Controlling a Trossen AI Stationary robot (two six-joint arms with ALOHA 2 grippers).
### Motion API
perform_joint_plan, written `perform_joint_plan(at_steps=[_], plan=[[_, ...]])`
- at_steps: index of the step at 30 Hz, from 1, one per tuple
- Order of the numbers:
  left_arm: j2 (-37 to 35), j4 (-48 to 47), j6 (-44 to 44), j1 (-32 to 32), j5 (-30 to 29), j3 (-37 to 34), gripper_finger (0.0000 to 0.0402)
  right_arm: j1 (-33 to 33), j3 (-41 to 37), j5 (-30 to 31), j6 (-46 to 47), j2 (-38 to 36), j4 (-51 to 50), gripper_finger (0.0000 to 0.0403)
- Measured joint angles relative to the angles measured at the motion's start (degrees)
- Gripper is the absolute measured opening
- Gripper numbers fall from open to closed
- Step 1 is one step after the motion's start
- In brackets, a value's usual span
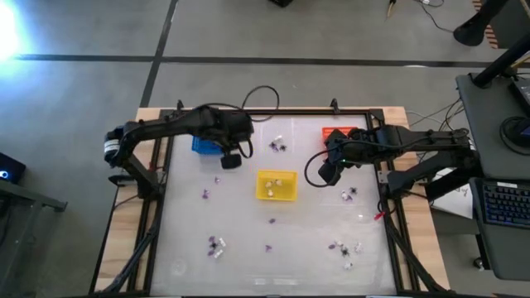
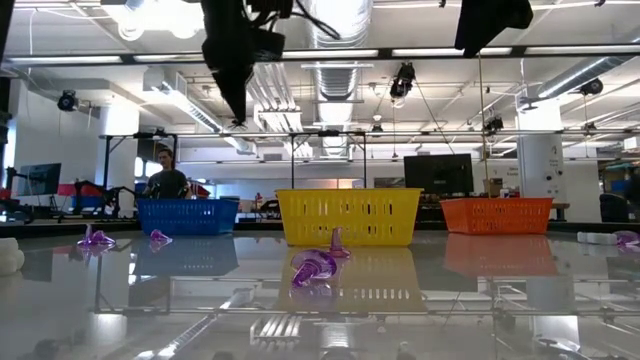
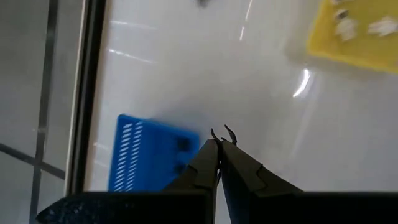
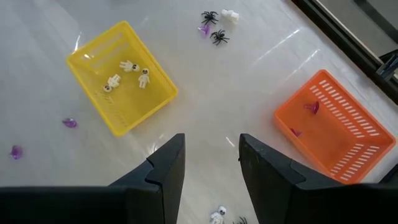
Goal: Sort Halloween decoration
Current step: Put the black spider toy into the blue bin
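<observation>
Tool-wise, our left tool [image 3: 221,138] hangs closed over the blue basket [image 1: 204,145], pinching what looks like a black spider. White trinkets [image 4: 127,73] lie in the yellow basket [image 1: 276,185]; many decorations [image 1: 215,246] are still loose on the worktop [image 1: 182,223]. Our right tool [image 4: 210,158] hovers open and empty beside the orange basket [image 4: 336,127].

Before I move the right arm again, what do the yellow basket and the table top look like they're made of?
The yellow basket looks like moulded plastic: uniform bright colour, thin walls pierced with even rows of slots, slightly glossy. The table top appears to be a hard, smooth white sheet, maybe laminate or acrylic: it throws bright glare streaks, and the low view shows the baskets mirrored in it. Exact material is not certain.
</observation>
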Motion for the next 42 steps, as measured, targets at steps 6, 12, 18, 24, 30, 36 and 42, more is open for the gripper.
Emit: perform_joint_plan(at_steps=[6,12,18,24,30,36,42], plan=[[-2.25,2.46,4.92,6.64,0.51,-5.59,0.0000,0.02,-0.02,0.03,0.01,0.00,0.02,0.0146],[-5.23,8.58,7.58,13.35,7.02,-13.50,0.0000,0.00,-0.02,0.28,1.35,0.00,0.10,0.0141],[-7.28,14.63,10.51,18.55,10.63,-20.94,0.0000,0.00,-0.02,0.26,2.09,0.00,0.52,0.0144],[-7.10,19.98,11.73,22.82,13.31,-25.78,0.0000,0.00,-0.02,0.28,5.41,0.00,0.52,0.0145],[-7.02,23.94,13.15,26.22,13.31,-28.26,0.0000,0.00,-0.02,0.28,7.72,0.00,0.52,0.0142],[-7.02,23.90,13.53,28.78,13.59,-28.39,0.0000,0.00,-0.02,0.28,9.08,0.00,0.52,0.0141],[-7.00,23.91,14.20,30.55,16.76,-28.46,0.0000,0.00,-0.02,0.30,10.07,0.11,0.52,0.0144]])
